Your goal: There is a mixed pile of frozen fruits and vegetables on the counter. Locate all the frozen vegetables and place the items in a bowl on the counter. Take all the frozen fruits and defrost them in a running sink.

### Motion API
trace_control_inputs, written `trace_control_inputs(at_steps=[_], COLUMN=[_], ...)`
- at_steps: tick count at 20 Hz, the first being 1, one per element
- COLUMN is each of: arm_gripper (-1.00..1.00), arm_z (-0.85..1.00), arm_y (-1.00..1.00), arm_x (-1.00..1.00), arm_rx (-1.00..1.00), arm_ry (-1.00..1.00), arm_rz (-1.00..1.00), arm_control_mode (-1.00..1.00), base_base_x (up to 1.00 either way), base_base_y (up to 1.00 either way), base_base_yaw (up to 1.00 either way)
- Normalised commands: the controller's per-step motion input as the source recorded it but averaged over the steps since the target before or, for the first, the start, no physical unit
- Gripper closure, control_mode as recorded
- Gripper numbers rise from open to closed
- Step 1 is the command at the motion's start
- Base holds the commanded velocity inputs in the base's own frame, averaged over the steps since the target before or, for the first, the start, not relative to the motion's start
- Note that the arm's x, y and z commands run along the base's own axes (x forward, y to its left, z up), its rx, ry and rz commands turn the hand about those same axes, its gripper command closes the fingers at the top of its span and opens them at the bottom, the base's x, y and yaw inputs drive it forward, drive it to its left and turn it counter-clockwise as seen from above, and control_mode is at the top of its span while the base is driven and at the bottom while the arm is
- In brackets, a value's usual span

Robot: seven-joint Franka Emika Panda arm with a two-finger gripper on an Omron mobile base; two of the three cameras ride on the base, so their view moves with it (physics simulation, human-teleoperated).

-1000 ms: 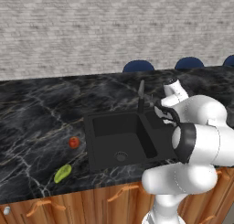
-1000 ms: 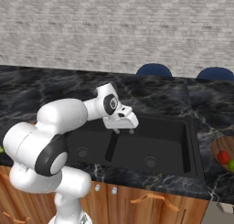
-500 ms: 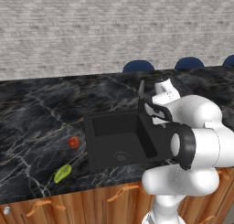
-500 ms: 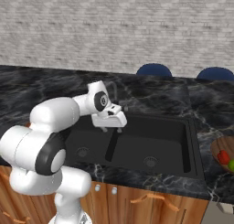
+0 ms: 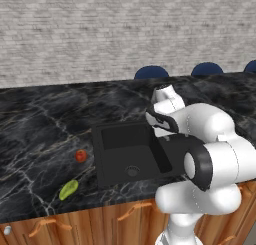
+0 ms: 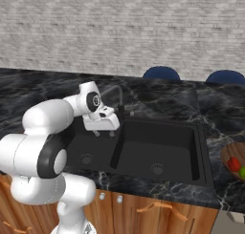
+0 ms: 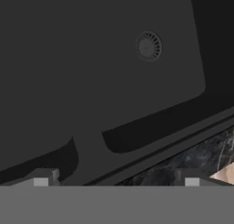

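Two fruit pieces are lying on the counter [image 5: 45, 134] at the lower left of the left base view: the red-orange ball [image 5: 80, 155] is sitting just left of the sink [image 5: 131, 151], and the yellow-green oblong [image 5: 68, 189] is resting below it, near the front edge of the slab; neither is differing in position from the earlier frames. In the right base view, the red chunk [image 6: 233, 164] and the green ball [image 6: 242, 172] are sitting together inside the wooden bowl [image 6: 228, 155] at the right edge of the frame, also unchanged. The difference is lying in the arm: across the last second the hand has been travelling leftward in both base views, and the gripper [image 6: 102, 129] is now hanging over the divider and left basin, left of centre in the right base view, close to the slim faucet [image 6: 116, 95]. In the hand view, the fingertips [image 7: 42, 179] are standing far apart at the bottom corners, so the claw is spread wide and is carrying nothing; between them a basin floor and its round drain [image 7: 149, 45] are showing, with a strip of marble at the lower right.
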Motion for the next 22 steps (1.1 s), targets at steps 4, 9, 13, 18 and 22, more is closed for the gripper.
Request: trace_control_inputs(at_steps=[4,9,13,18,22], arm_gripper=[-1.0,-1.0,-1.0,-1.0,-1.0], arm_z=[0.01,0.0,0.04,-0.05,-0.05], arm_y=[0.48,0.42,0.38,0.2,0.23], arm_x=[0.0,0.0,0.0,0.0,0.0], arm_rx=[0.01,0.03,0.05,0.16,0.16], arm_ry=[0.06,0.08,0.05,0.02,0.02], arm_rz=[0.01,0.06,0.11,0.13,0.12], arm_control_mode=[-1.0,-1.0,-1.0,-1.0,-1.0], base_base_x=[0.0,0.0,0.0,0.0,0.0], base_base_y=[0.0,0.0,0.0,0.0,0.0], base_base_yaw=[0.0,0.0,0.0,0.0,0.0])
